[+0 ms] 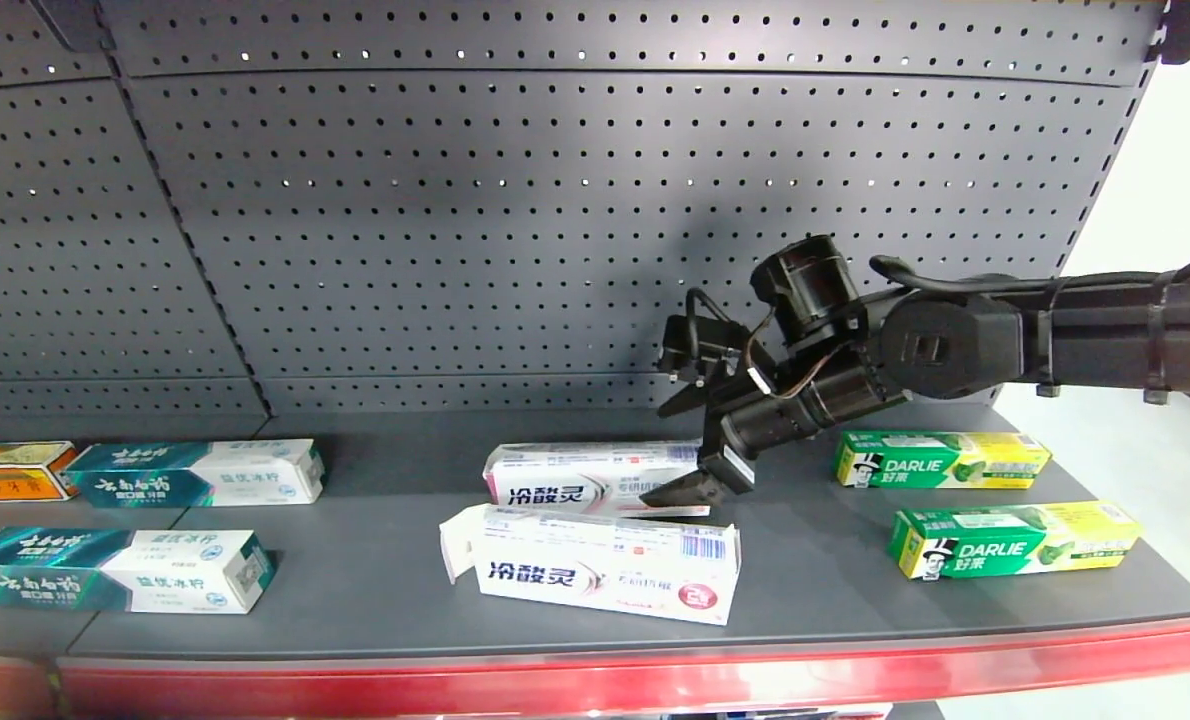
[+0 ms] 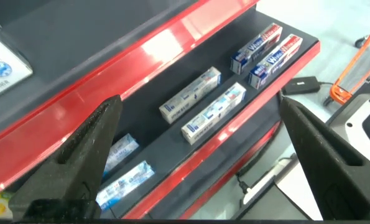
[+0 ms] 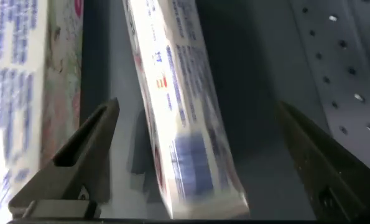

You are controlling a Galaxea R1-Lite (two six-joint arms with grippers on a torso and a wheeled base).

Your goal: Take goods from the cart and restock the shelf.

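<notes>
The right end effector (image 1: 683, 447) hangs over the grey shelf (image 1: 375, 590), its arm coming in from 3 o'clock; its fingers are spread wide, and in the right wrist view they (image 3: 197, 107) stand on either side of the rear white toothpaste box (image 3: 185, 124), gripping nothing; whether a fingertip touches the box I cannot tell. In the head view that rear white toothpaste box (image 1: 595, 478) lies flat near the middle of the shelf, the lower fingertip over its 3 o'clock end; the front white toothpaste box (image 1: 605, 565) lies just beside it at 6 o'clock, nearer the red shelf edge, with the flap at its 9 o'clock end open. Two green boxes (image 1: 940, 460) lie well apart at 3 o'clock, one behind the other; two teal boxes (image 1: 195, 472) lie at 9 o'clock, likewise in two rows.

The left end effector (image 2: 198, 104) is also spread and holds nothing; beyond it is a lower shelf (image 2: 172, 37) with a red edge, carrying blue-and-white boxes (image 2: 191, 94) laid in pairs.
</notes>
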